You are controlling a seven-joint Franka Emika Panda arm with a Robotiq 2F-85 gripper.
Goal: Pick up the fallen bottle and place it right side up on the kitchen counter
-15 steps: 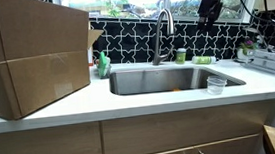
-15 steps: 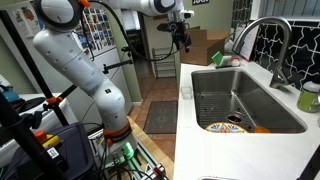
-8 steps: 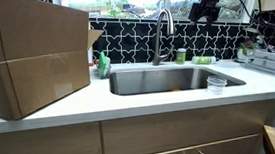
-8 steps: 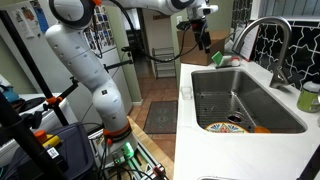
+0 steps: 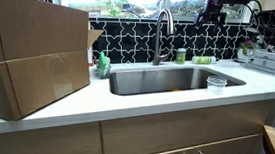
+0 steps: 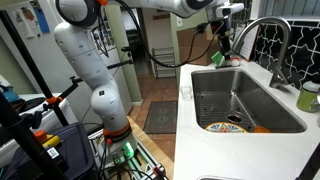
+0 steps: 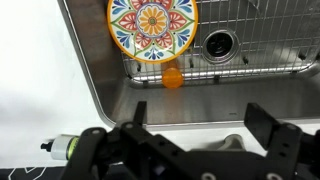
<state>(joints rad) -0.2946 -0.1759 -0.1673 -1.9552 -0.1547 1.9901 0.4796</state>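
The bottle (image 5: 203,59) is small and yellow-green and lies on its side on the white kitchen counter (image 5: 129,100) behind the sink, to the right of the faucet. In the wrist view it lies at the lower left (image 7: 66,148) on the counter. My gripper (image 5: 216,16) hangs high above the back of the sink, open and empty, and also shows in an exterior view (image 6: 222,36). In the wrist view its two dark fingers (image 7: 200,125) stand wide apart over the sink's edge.
A big cardboard box (image 5: 30,56) fills the counter's left. Near the faucet (image 5: 162,33) stand a green soap bottle (image 5: 102,63) and a squat green container (image 5: 181,55). A clear cup (image 5: 215,83) and a dish rack (image 5: 271,57) sit right. The sink holds a colourful plate (image 7: 153,25) and an orange ball (image 7: 173,78).
The arm has swung the gripper across above the sink, close to the faucet. The gripper has stayed open. The bottle has not moved.
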